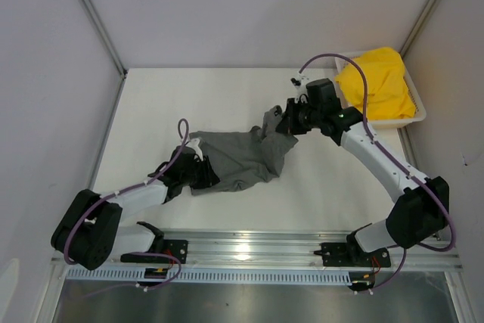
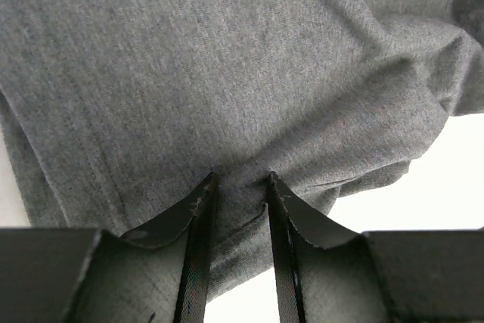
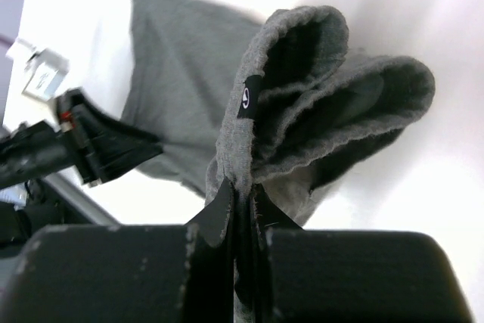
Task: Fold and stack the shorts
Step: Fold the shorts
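Observation:
The dark grey shorts [image 1: 242,158] lie crumpled in the middle of the white table. My left gripper [image 1: 198,168] sits at their left edge; in the left wrist view its fingers [image 2: 203,209] pinch a fold of grey cloth [image 2: 227,58] between them. My right gripper [image 1: 286,122] is shut on the shorts' upper right corner and holds it raised. The right wrist view shows a bunched hem with a small black tag [image 3: 249,96] rising from the closed jaws [image 3: 243,185]. The yellow shorts [image 1: 378,81] are heaped in the basket at the back right.
The white mesh basket [image 1: 418,115] stands against the right wall, just behind my right wrist. White enclosure walls bound the table on the left, back and right. A metal rail [image 1: 249,246] with both arm bases runs along the near edge.

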{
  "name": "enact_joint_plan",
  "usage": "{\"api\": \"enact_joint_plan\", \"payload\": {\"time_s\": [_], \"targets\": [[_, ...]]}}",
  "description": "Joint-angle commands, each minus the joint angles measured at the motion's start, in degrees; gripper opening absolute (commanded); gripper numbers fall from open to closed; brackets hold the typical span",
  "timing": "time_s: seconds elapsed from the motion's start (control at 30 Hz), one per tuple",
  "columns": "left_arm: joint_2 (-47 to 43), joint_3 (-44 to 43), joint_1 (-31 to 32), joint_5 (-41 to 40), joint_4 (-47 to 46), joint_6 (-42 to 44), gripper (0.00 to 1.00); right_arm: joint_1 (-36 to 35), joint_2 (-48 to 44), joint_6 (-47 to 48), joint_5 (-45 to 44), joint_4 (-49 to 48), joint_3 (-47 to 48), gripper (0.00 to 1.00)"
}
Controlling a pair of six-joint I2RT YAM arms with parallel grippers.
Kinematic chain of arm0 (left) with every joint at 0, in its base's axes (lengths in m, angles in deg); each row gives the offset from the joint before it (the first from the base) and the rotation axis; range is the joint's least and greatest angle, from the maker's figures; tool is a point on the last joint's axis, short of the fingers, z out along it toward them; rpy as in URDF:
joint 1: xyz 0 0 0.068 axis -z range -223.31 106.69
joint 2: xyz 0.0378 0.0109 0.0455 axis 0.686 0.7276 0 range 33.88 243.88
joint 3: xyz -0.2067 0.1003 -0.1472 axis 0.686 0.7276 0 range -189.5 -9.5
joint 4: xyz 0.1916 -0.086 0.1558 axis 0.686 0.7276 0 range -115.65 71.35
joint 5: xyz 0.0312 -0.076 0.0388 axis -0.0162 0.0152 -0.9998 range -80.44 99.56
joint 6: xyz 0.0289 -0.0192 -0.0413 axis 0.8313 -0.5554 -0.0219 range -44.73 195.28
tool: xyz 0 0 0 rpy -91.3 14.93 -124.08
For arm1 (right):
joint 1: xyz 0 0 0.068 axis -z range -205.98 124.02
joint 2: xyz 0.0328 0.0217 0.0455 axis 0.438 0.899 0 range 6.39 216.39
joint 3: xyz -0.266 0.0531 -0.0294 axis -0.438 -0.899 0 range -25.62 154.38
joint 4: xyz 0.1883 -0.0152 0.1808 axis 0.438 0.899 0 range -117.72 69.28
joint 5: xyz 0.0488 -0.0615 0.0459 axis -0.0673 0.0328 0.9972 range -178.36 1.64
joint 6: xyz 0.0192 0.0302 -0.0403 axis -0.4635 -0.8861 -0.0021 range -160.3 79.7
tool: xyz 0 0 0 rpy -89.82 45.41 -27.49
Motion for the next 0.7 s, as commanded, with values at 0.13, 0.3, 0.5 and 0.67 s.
{"api": "enact_joint_plan", "payload": {"time_s": [0.13, 0.3, 0.5, 0.67], "targets": [[1.2, -1.4, 2.3, -3.7, 1.4, -0.9, 0.36, -10.1, 5.1, -1.5, -1.8, -2.3, 5.2, 0.00], [0.1, -1.2, 2.6, -4.1, 1.8, -1.0, 0.36, -14.2, 10.1, -3.2, -2.1, -5.9, 6.0, 0.00], [-0.6, -0.6, 3.1, -4.3, 1.5, -1.3, 0.36, -18.4, 16.9, -5.8, -3.1, -9.9, 8.0, 0.00], [-0.6, 0.1, 4.0, -4.3, 0.7, -1.9, 0.36, -21.3, 19.1, -9.0, -8.5, -14.4, 8.2, 0.00]]}}
